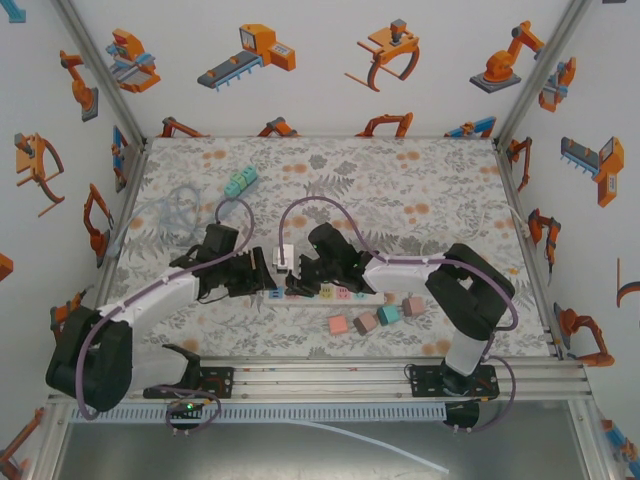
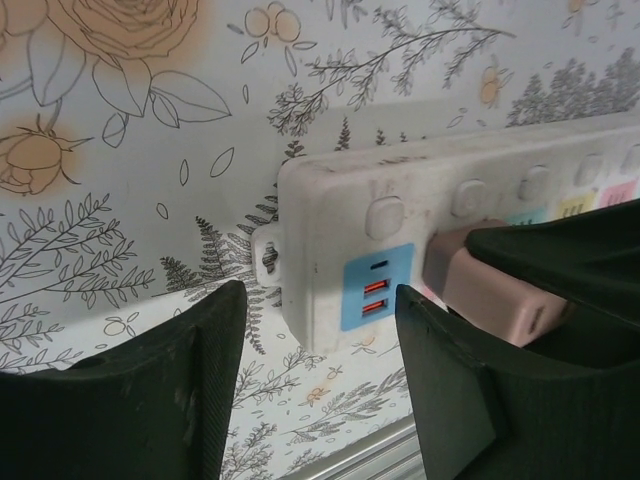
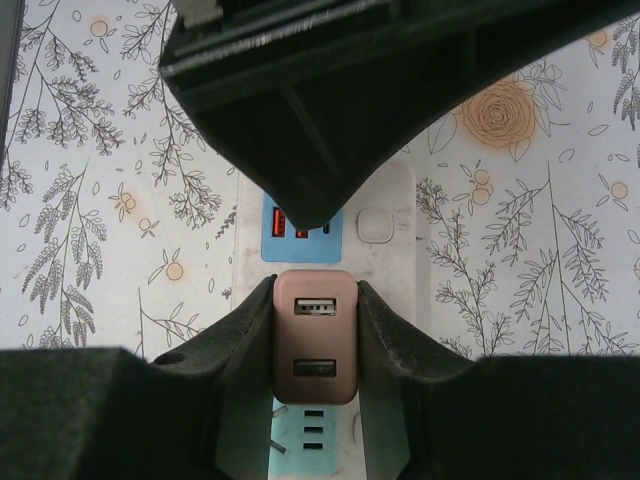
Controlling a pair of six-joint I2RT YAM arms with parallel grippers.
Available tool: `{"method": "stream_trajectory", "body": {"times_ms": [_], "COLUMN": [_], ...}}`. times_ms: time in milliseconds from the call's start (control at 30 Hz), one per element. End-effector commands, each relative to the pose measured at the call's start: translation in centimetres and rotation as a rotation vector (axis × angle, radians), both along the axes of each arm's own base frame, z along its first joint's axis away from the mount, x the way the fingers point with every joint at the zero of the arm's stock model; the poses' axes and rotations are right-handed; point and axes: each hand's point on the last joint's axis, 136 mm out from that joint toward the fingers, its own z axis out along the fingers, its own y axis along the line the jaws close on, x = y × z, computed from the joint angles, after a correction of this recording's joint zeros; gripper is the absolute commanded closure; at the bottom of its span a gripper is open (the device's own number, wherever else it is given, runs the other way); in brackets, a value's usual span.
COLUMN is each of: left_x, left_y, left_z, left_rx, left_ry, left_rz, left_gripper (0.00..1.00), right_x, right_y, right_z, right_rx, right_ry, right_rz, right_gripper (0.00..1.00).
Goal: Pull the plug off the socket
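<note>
Far left in my overhead feed, a loose coil of clear cable (image 1: 175,208) lies by the wall, and a teal block (image 1: 241,181) sits behind it on the floral table (image 1: 430,190).

My left gripper (image 1: 262,272) is low at the left end of the white power strip (image 1: 345,294). On the left wrist camera its claw (image 2: 318,290) is spread, 1 finger (image 2: 150,400) on either side of the strip's end (image 2: 330,210). The near finger stands apart from the strip's mounting ear. I cannot tell whether the other finger touches. That end carries a blue panel (image 2: 372,288) with 2 red USB ports, and a row of white push buttons runs along the top.

The plug, a pink adapter (image 2: 485,290), is seated in the strip just beside that blue panel. The right wrist camera shows it best: the pink adapter (image 3: 315,335), 2 USB slots on its face, is pinched between both pads of my right gripper (image 3: 314,290), pressed against its 2 sides. The strip (image 3: 385,215) runs lengthwise beneath it.

Overhead, the right gripper (image 1: 298,278) sits nose to nose with the left. A small white box (image 1: 285,257) with a pale looping cable is fixed to the right gripper.

Further right, 4 small blocks (image 1: 366,322), pink and teal, lie in a row in front of the strip.
</note>
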Motion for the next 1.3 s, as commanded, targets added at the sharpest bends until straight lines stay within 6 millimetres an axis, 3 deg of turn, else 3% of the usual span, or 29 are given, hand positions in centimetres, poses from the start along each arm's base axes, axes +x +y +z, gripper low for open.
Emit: {"method": "stream_trajectory", "body": {"times_ms": [0, 400, 700, 967, 1267], "left_x": [-0.2, -1.7, -1.9, -1.8, -1.5], "left_y": [-0.2, 1.2, 2.1, 2.9, 2.5], "left_z": [-0.8, -4.1, -5.6, -5.5, -4.2], "left_rx": [0.019, 0.161, 0.237, 0.285, 0.257], "left_ry": [0.021, 0.105, 0.122, 0.108, 0.080], "left_rz": [0.003, 0.017, 0.032, 0.046, 0.043], "left_gripper": [0.43, 0.52, 0.53, 0.54, 0.54], "right_x": [-0.3, -0.3, -0.3, -0.2, -0.1], "right_y": [0.9, 1.1, 1.2, 1.2, 0.8], "right_z": [1.9, 3.5, 5.1, 6.8, 7.3], "right_rx": [0.070, 0.101, 0.138, 0.173, 0.185], "right_ry": [-0.022, -0.028, -0.047, -0.074, -0.080], "right_rz": [0.031, 0.031, 0.034, 0.027, 0.003], "right_gripper": [0.78, 0.79, 0.81, 0.84, 0.85]}}
